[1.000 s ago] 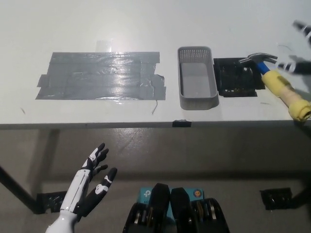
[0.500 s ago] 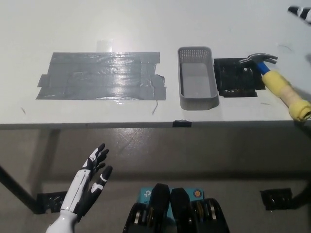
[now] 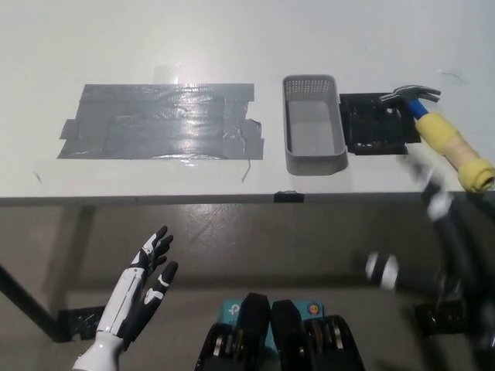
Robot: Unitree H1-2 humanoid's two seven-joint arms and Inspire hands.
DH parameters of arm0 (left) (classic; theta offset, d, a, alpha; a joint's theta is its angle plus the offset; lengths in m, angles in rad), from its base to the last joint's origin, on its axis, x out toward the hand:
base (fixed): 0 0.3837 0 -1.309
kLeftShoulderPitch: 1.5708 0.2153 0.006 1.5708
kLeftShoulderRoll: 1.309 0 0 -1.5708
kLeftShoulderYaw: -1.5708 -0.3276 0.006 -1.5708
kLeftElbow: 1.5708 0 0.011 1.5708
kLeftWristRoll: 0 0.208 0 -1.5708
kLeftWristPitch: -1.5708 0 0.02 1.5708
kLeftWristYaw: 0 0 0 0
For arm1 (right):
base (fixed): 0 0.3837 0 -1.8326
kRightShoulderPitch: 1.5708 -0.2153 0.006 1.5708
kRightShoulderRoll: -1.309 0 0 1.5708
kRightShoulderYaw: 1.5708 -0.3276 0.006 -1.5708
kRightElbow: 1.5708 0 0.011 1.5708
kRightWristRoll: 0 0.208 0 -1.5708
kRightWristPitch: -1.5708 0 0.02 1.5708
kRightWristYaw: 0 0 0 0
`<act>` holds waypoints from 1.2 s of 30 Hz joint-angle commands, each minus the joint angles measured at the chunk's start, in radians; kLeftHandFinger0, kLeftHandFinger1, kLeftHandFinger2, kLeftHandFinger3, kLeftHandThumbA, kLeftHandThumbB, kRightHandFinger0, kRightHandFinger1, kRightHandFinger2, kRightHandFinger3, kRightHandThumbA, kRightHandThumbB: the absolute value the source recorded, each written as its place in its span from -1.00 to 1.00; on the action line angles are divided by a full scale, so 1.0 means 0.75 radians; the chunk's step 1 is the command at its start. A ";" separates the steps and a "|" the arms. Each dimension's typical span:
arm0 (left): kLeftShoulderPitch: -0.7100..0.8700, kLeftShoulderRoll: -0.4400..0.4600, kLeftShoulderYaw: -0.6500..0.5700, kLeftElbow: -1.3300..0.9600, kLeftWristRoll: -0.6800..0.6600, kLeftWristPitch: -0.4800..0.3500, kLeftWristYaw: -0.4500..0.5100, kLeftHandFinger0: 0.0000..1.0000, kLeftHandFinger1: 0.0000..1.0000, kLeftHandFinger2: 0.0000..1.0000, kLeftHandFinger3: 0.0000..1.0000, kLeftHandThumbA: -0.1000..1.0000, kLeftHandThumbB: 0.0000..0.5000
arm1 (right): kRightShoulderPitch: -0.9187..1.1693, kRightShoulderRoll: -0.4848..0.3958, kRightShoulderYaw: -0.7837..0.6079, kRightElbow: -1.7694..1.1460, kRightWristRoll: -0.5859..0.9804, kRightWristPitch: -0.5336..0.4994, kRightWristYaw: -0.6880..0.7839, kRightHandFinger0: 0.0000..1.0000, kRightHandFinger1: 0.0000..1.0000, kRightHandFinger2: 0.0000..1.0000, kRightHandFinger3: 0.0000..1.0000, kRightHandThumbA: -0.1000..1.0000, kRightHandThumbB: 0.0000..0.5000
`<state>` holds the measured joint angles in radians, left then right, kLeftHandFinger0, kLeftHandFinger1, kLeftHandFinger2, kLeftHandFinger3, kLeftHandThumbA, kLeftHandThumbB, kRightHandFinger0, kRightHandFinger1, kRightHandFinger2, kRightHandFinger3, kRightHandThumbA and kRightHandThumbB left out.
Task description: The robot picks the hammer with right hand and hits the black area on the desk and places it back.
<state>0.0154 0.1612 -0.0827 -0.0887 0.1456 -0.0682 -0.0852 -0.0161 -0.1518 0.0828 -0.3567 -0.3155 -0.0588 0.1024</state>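
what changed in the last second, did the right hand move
Yes. The black right hand left the upper right, near the hammer head, and now shows blurred low at the right, below the desk edge, holding nothing. The hammer, basket, black area and white left hand stayed put.

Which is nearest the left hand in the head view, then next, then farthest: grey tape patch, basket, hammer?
From the left hand, low at the picture's left, below the table edge:
1. Grey tape patch, on the table's left part.
2. Basket, mid-table, right of the tape.
3. Hammer, far right, past the black area.
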 commanded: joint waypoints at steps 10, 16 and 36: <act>0.029 0.010 0.006 -0.006 -0.020 -0.091 -0.002 1.00 1.00 1.00 1.00 0.80 -0.77 | 0.017 0.041 -0.046 0.457 0.104 -0.241 -0.085 1.00 1.00 1.00 1.00 1.00 0.14; 0.047 0.008 0.007 -0.022 -0.015 -0.078 -0.001 1.00 1.00 1.00 1.00 0.78 -0.79 | 0.023 0.030 -0.024 0.462 0.080 -0.198 -0.064 1.00 1.00 1.00 1.00 0.89 0.15; 0.069 0.002 0.004 -0.043 0.004 -0.016 0.002 1.00 1.00 1.00 1.00 0.74 -0.80 | -0.070 -0.285 0.443 0.300 -0.375 0.448 0.405 1.00 0.81 0.58 0.87 -0.41 -0.25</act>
<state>0.0650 0.1592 -0.0836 -0.0884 0.1399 -0.0843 -0.0850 -0.0227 -0.3198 0.3262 -0.0537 -0.4127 0.0682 0.2449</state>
